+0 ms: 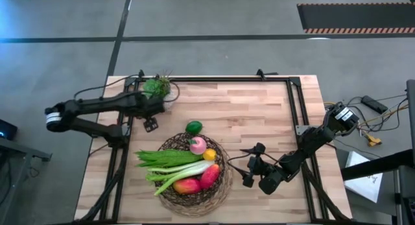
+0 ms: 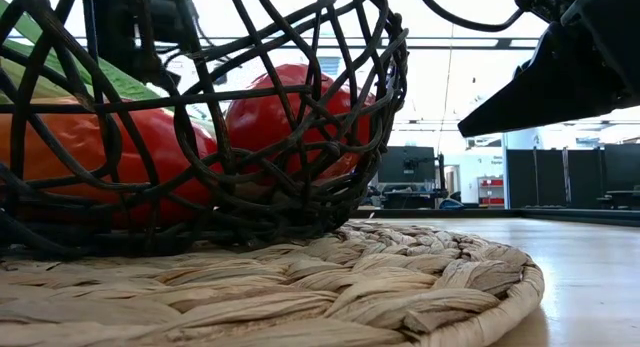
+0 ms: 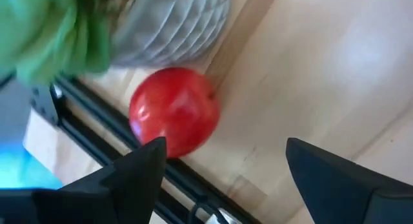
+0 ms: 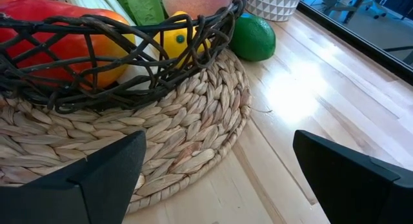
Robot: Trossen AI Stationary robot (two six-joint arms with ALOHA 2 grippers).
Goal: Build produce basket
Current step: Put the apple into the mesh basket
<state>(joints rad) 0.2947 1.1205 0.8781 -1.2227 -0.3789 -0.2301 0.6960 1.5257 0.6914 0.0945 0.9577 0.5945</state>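
Observation:
The dark wicker basket [image 1: 192, 172] sits on a round woven mat [image 4: 187, 127] at the table's near middle. It holds the green leafy bunch [image 1: 162, 158], leek [image 1: 174, 176], two red-orange fruits [image 1: 198, 181], lemon [image 1: 209, 154] and peach [image 1: 198, 144]. The lime [image 1: 194, 128] rests on the table just beyond the basket. The red apple [image 3: 174, 111] lies on the table against the white pot [image 3: 174, 27], by the black frame rail. My left gripper [image 3: 222, 166] is open above the apple, which shows just ahead of one finger. My right gripper [image 1: 247, 165] is open and empty, right of the basket.
A potted plant [image 1: 157, 87] stands at the table's far left corner, by my left gripper. A black frame rail [image 1: 295, 115] runs along the table's edges. Bare wood lies between the lime and the far right corner. Cables lie off the table's right edge.

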